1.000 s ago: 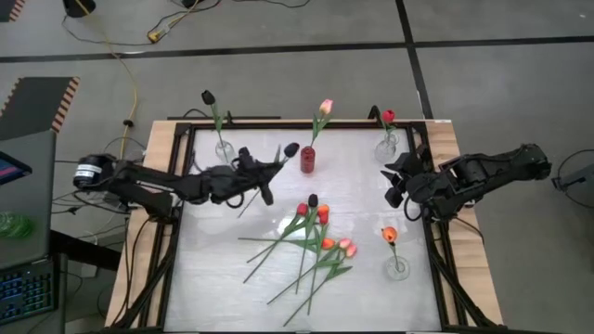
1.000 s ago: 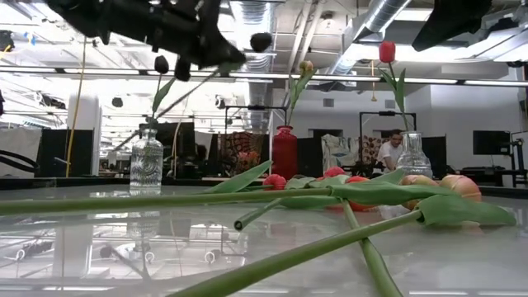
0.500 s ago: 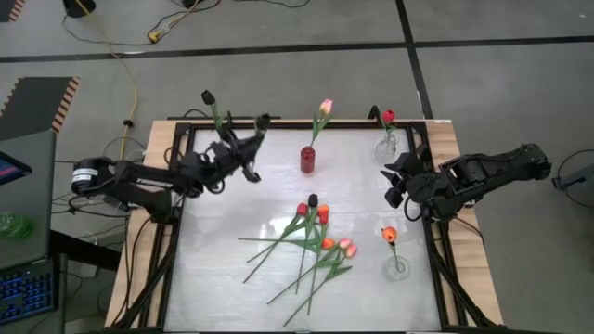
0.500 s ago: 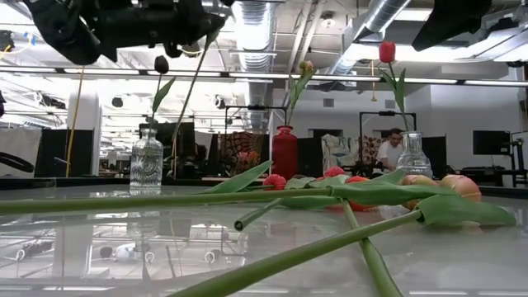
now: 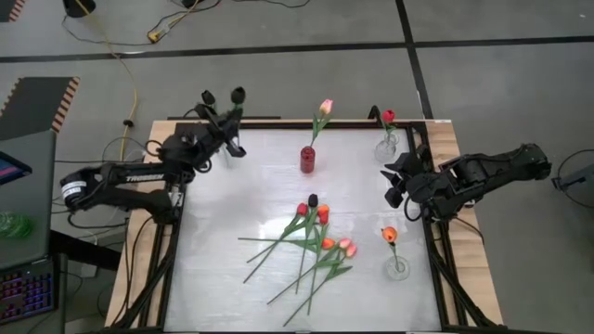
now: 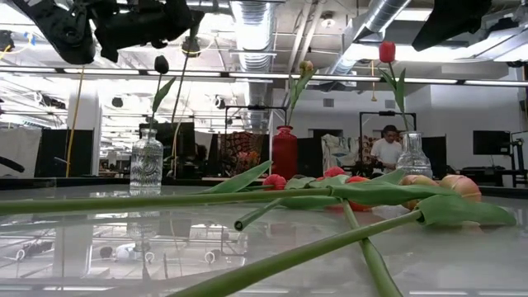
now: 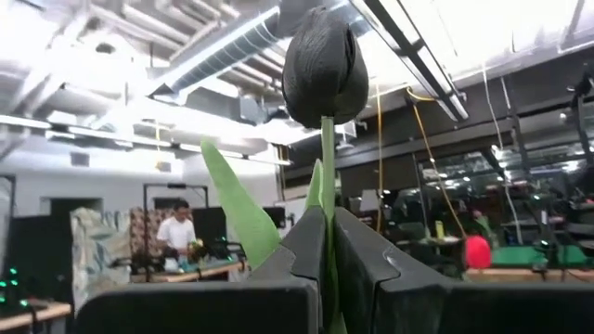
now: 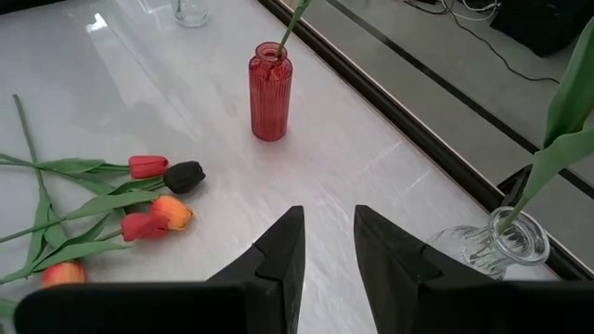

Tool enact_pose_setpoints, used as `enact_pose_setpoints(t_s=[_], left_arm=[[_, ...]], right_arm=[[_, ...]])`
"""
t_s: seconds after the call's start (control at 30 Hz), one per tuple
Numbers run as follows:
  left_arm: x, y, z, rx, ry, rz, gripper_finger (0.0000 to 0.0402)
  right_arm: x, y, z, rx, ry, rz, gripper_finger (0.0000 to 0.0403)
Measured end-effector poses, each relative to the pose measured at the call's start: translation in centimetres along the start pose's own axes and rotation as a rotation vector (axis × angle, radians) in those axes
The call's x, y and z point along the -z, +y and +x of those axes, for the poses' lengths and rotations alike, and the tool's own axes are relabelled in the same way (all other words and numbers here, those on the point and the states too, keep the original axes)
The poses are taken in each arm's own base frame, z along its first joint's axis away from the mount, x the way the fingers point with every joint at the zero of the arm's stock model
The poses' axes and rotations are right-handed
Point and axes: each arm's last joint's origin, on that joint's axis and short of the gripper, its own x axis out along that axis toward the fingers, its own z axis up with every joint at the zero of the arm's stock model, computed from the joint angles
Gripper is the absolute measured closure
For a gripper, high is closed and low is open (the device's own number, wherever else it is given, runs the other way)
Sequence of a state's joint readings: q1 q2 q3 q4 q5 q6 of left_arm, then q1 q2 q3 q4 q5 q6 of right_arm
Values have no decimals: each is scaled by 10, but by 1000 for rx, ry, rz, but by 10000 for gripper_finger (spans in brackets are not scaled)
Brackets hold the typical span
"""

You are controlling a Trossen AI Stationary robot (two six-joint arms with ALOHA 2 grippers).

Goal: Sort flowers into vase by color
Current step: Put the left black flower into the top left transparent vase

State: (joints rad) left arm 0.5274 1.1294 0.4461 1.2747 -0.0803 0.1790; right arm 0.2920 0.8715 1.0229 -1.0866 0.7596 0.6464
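Tulips here look light and whippy: thin green plastic stems, soft leaves, small heads, so a pinch on the bare stem, clear of the leaves, seems the sensible hold, and a long stem will likely sway when carried. The left gripper (image 5: 225, 133) sits over the far left corner of the white tabletop (image 5: 223, 278), its fingers (image 7: 371, 278) clenched on the stem of a black-headed artificial tulip (image 7: 324, 65), which stands upright, head well above the grip, one green leaf beside it. It hovers just beside the clear ribbed glass vase (image 6: 146, 165) that already holds another black tulip (image 5: 208, 96); threading the loose stem end into that narrow neck looks fiddly, and glass tips easily. The right gripper (image 8: 327, 243) waits at the right edge, fingers released and apart, holding nothing. Near mid-tabletop lies the loose pile of red, orange, pink and black tulips (image 5: 314, 243), stems crossing. A small red ribbed vase (image 8: 269, 91) carries a pink tulip (image 5: 325, 108); a far-right clear vase (image 5: 387, 144) a red one; a near-right clear vase (image 5: 396, 267) an orange one.
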Motion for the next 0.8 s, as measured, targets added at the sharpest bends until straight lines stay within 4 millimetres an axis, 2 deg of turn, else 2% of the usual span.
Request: enact_pose_setpoints(t_s=[0.37, 0.8], left_arm=[[-24, 20, -5, -75, -81, 129, 401], [-22, 31, -10, -112, 48, 208, 401]], right_arm=[[0, 0, 0, 0, 0, 0, 281], [0, 0, 0, 0, 0, 0, 281]])
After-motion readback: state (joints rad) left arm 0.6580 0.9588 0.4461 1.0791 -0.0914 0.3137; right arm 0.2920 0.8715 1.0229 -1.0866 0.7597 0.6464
